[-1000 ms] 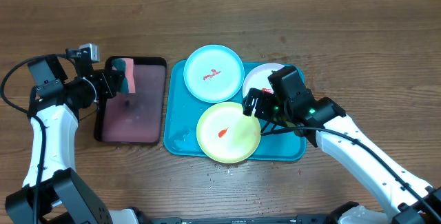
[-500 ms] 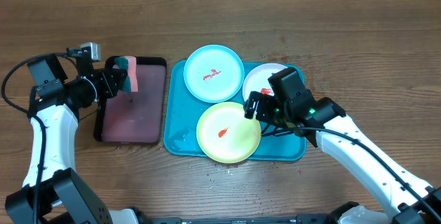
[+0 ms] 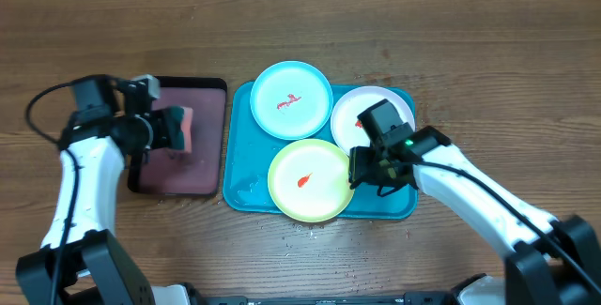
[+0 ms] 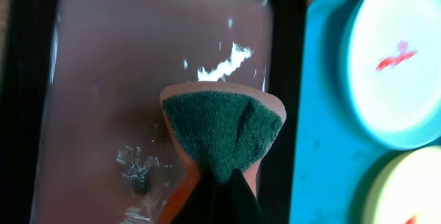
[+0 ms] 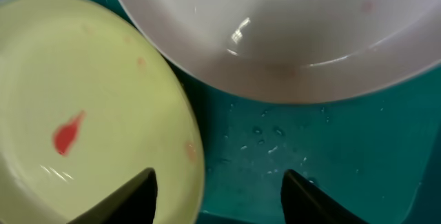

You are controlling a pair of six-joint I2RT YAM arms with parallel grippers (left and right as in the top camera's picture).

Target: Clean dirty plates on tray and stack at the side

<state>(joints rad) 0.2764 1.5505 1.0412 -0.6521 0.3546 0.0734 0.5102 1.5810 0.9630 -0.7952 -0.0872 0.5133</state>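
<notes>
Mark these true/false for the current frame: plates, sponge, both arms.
1. The light blue plate, white plate and yellow-green plate all lie on the turquoise tray. True.
2. The left fingers pinch the sponge. True.
3. The yellow-green plate is clean. False: a red smear sits near its middle.
4. The right fingers clamp the white plate. False: they stand apart, straddling the yellow-green plate's rim.
5. The light blue plate is stacked on the white plate. False: they lie side by side.
</notes>
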